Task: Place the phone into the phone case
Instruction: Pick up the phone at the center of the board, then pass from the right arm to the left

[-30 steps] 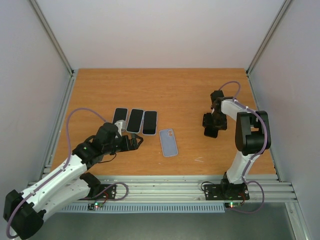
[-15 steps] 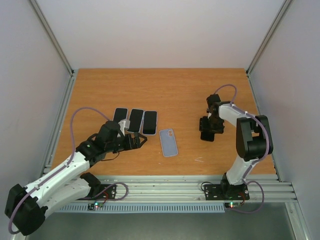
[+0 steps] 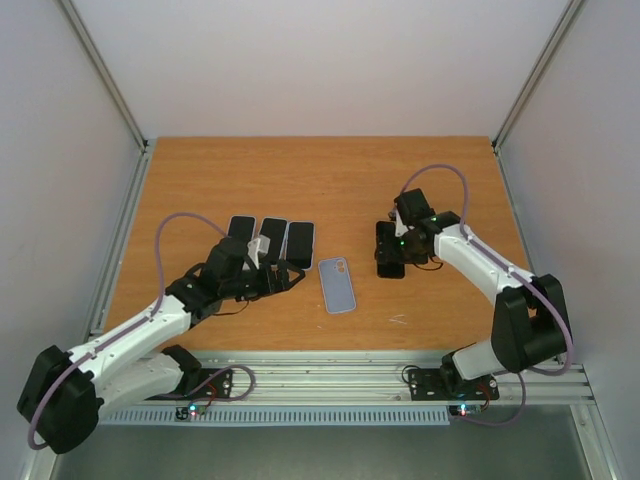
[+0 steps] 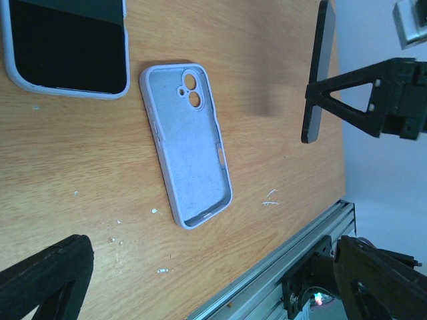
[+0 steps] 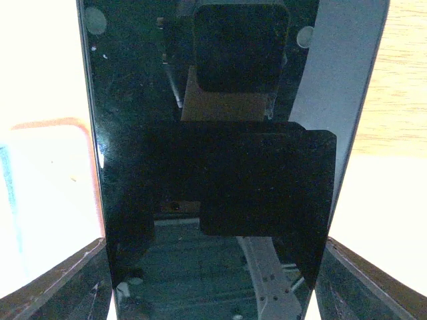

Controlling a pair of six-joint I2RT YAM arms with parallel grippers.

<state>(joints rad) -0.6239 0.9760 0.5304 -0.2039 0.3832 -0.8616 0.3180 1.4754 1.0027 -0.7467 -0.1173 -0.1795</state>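
The empty lilac phone case [image 3: 337,285] lies open side up on the table, also in the left wrist view [image 4: 190,153]. My right gripper [image 3: 390,250] is shut on a black phone [image 5: 213,153], which fills the right wrist view between the two fingers [image 5: 60,287]. The phone hangs edge-on above the table to the right of the case in the left wrist view [image 4: 319,73]. My left gripper [image 3: 283,277] is open and empty just left of the case, its fingers [image 4: 47,280] spread wide.
Three phones in cases [image 3: 270,240] lie side by side behind the left gripper; one shows in the left wrist view [image 4: 67,47]. The table's near edge meets an aluminium rail [image 3: 330,375]. White crumbs [image 4: 270,197] lie near the case.
My right gripper has carried the phone leftward, closer to the case. My left gripper has moved right and slightly forward toward the case, still open.
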